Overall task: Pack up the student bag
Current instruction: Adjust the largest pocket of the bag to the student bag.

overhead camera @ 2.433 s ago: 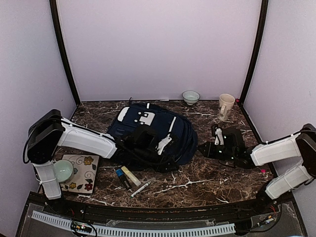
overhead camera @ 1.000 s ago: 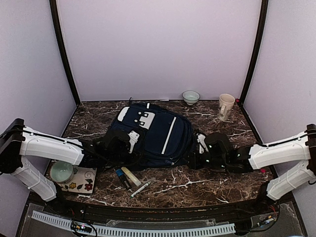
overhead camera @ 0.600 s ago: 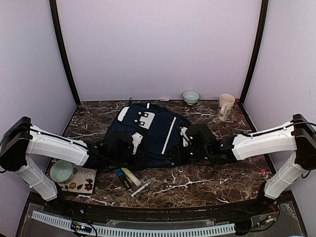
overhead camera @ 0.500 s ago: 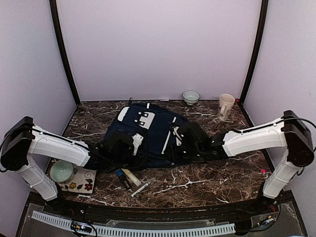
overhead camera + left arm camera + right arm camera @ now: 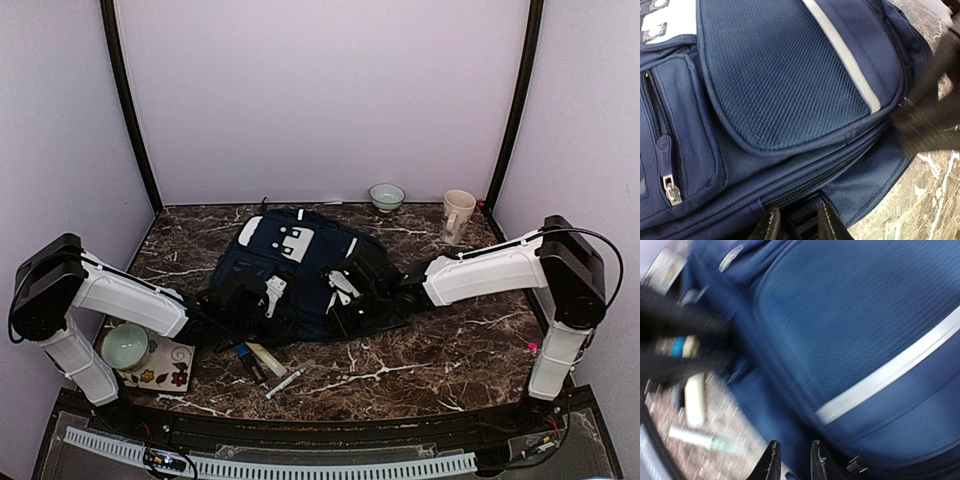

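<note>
Floral tile (image 5: 170,352) at the near left of the marble table (image 5: 430,355) carries a pale green bowl (image 5: 125,346). Left gripper (image 5: 797,214) sits low at the near edge of the student bag (image 5: 300,262); its fingers (image 5: 771,226) stand close with a narrow gap over the dark zip line, ribbed dark fabric showing between them, and I cannot tell whether they pinch it. The bag lies flat at table centre, front face up, with its white patch (image 5: 288,236) at the far end; the patch's dark squares carry no legible lettering at this size. Side pocket zip pull (image 5: 671,189) has a moulded blue tab (image 5: 664,150), mark unreadable. Just near of the bag lie a cream stick (image 5: 265,356), a dark tube (image 5: 247,360) and a pen (image 5: 286,380), labels too small to read. Right gripper (image 5: 794,445) hangs over the bag's white stripe (image 5: 890,376), view blurred; fingers narrowly apart above blue fabric, grip cannot be told. A small bowl (image 5: 386,196) and a cream mug (image 5: 458,215) stand at the rear right, well apart from the bag.
</note>
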Action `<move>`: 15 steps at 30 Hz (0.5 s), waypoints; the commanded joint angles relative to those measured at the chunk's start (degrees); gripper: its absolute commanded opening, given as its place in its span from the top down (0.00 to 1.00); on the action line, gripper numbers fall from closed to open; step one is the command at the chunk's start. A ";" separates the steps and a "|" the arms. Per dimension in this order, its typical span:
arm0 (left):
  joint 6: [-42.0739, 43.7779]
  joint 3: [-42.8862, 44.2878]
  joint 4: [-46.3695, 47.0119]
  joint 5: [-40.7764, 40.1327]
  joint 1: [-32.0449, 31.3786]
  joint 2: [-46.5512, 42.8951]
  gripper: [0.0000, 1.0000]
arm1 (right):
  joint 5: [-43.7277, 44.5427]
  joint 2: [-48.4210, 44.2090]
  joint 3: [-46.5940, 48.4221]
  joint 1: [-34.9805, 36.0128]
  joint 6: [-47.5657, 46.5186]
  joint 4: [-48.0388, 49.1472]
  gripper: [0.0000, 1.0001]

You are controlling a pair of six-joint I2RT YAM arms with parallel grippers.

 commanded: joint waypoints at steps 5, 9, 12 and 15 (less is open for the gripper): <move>-0.19 -1.21 2.45 2.49 1.28 1.12 0.73 | -15.75 -8.29 -10.08 0.90 -3.01 -2.20 0.78; -0.27 -1.25 2.62 2.78 1.54 1.31 0.74 | -8.65 -11.05 -13.06 0.81 -1.08 -5.87 0.78; -0.26 -1.23 2.79 3.39 1.55 1.12 0.75 | -3.30 -13.15 -13.85 0.80 0.86 -7.93 0.78; 0.08 -1.51 3.57 4.70 1.55 0.25 0.75 | -2.22 -16.97 -15.36 0.88 2.79 -5.46 0.74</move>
